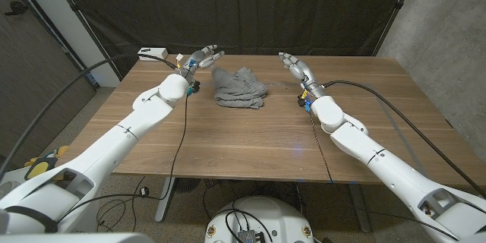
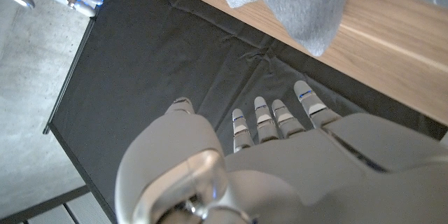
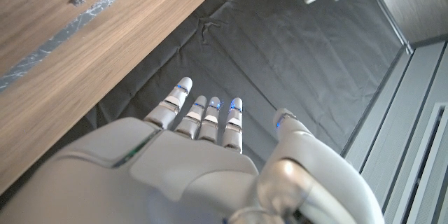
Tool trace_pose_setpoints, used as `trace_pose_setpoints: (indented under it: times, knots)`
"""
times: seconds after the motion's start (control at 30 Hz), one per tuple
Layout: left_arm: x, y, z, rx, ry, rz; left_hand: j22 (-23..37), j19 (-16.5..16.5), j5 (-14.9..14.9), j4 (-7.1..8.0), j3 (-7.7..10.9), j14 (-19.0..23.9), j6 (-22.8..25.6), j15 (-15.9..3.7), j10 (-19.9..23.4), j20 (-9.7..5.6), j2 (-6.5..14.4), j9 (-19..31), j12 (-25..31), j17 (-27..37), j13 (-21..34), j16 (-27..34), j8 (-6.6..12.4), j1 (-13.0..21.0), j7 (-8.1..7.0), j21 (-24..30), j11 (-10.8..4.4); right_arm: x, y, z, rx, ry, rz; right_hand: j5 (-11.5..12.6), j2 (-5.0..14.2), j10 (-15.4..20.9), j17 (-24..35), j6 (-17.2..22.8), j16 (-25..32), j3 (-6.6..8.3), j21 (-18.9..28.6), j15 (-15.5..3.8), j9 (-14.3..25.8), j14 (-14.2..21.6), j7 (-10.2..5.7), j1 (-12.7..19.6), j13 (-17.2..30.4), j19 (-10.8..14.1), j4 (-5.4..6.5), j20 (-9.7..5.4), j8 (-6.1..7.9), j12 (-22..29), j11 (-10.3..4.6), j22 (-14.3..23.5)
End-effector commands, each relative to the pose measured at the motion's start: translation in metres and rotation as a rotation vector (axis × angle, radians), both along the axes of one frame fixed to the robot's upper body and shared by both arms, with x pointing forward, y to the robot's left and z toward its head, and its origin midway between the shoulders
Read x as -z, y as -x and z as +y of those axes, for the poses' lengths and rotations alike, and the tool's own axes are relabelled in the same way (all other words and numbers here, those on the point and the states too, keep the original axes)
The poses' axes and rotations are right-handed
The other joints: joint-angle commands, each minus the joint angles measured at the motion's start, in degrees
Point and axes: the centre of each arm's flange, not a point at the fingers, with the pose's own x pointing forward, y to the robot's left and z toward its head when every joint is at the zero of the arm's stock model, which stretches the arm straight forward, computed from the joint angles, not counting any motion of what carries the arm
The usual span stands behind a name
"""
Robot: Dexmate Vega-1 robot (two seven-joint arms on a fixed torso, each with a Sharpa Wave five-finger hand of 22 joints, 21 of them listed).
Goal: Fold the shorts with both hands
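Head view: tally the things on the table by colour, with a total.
Grey: 1, the shorts, bunched near the far edge between the left hand and right hand.
White: 1, a box at the far left corner.
Total: 2.
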Motion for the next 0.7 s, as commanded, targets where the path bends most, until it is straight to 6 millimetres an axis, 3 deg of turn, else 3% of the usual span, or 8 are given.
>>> trace_pose_setpoints:
  times: [0.03,0.13,0.23,0.27,0.37,0.43,0.5,0.7]
  knots:
    - [0.003,-0.007,0.001,0.202,0.144,0.059,0.3,-1.8,-0.1,0.55,0.60,-1.3,-1.0,0.02,-1.3,-0.38,0.7,0.1,-0.2,0.0,0.0,-0.2,-0.25,-1.3,0.58,-0.7,0.23,0.007,-0.004,-0.019,-0.075,-0.155,0.024,0.0,-0.59,0.0,0.1,-0.6,0.4,-0.70,0.2,0.70,0.1,0.2,0.75,-1.1,0.2,0.5,0.25,0.24,-0.17,0.0,0.92,-0.1]
    - [0.006,-0.011,-0.002,0.258,0.174,0.071,0.3,-2.5,0.2,1.43,1.00,-2.4,-1.4,-0.17,-1.8,-0.89,1.5,0.0,-0.1,0.0,-0.1,-0.1,-0.23,-2.4,2.09,-1.0,0.18,0.009,-0.004,-0.026,-0.087,-0.201,0.022,0.1,-1.03,-0.1,0.1,-1.0,0.4,-1.12,0.2,0.97,0.1,0.2,1.00,-1.7,0.2,0.6,0.47,0.26,-0.20,0.0,1.37,-0.1]
    - [0.008,-0.013,-0.005,0.295,0.193,0.075,0.3,-3.3,1.0,3.02,2.35,-3.9,-1.7,-0.12,-2.7,-3.19,2.4,-0.1,0.0,-0.1,-0.4,0.2,-0.11,-4.9,5.77,-1.4,0.48,0.011,-0.006,-0.030,-0.108,-0.237,0.028,0.2,-1.50,0.0,0.1,-1.1,0.4,-1.58,0.2,1.32,0.1,0.1,1.59,-2.3,0.2,0.9,0.70,0.12,-0.13,0.1,1.90,-0.1]
    - [0.009,-0.013,-0.005,0.308,0.200,0.077,0.3,-3.4,1.1,3.17,2.59,-4.0,-1.9,-0.05,-2.8,-3.45,2.5,-0.1,0.1,-0.1,-0.4,0.2,-0.14,-5.2,6.27,-1.4,0.54,0.014,-0.007,-0.033,-0.105,-0.265,0.022,0.2,-1.61,-0.1,0.2,-1.1,0.4,-1.70,0.2,1.37,0.1,0.2,1.87,-2.4,0.2,0.9,0.76,0.01,-0.10,0.1,2.03,-0.1]
    - [0.013,-0.015,-0.006,0.347,0.231,0.080,0.3,-3.7,1.6,3.76,3.77,-4.5,-2.2,0.34,-3.2,-4.69,2.9,0.0,0.1,-0.1,-0.5,0.4,-0.13,-6.6,8.39,-1.6,1.03,0.018,-0.008,-0.039,-0.121,-0.321,0.018,0.5,-2.18,0.0,0.2,-1.3,0.4,-2.35,0.3,1.58,0.1,0.2,3.48,-3.4,0.2,1.6,1.10,-1.35,0.00,0.1,2.41,-0.1]
    - [0.017,-0.015,-0.006,0.367,0.248,0.082,0.3,-3.8,1.9,3.99,4.43,-4.7,-2.8,0.59,-3.6,-5.55,3.1,0.0,0.1,-0.1,-0.5,0.4,-0.29,-7.3,8.89,-1.6,1.49,0.021,-0.007,-0.041,-0.112,-0.326,0.010,0.6,-2.43,0.0,0.1,-1.4,0.4,-2.60,0.2,1.63,0.1,0.2,4.71,-3.7,0.2,1.6,1.19,-1.60,0.04,0.2,2.62,-0.1]
    - [0.022,-0.016,-0.005,0.390,0.264,0.089,0.2,-4.1,2.4,4.16,5.56,-5.2,-3.5,0.65,-4.2,-6.60,3.3,0.0,0.0,-0.1,-0.6,0.4,-0.37,-8.3,9.28,-1.8,2.02,0.025,-0.006,-0.043,-0.101,-0.347,0.014,0.7,-2.60,-0.1,0.1,-1.4,0.3,-2.74,0.2,1.77,0.1,0.2,5.15,-3.9,0.2,1.7,1.21,-1.88,0.05,0.2,2.74,-0.1]
    - [0.039,-0.016,0.001,0.385,0.352,0.112,0.2,-4.6,3.0,4.39,7.05,-6.0,-4.5,0.35,-5.2,-7.62,3.2,0.0,-0.1,0.0,-0.6,0.4,-0.47,-9.9,9.46,-2.0,2.60,0.032,0.003,-0.038,-0.080,-0.353,-0.018,0.8,-2.96,-0.4,0.1,-1.5,0.2,-3.02,0.0,1.91,0.0,-0.1,5.68,-4.2,0.2,1.4,1.22,-2.22,0.11,0.1,3.21,-0.1]
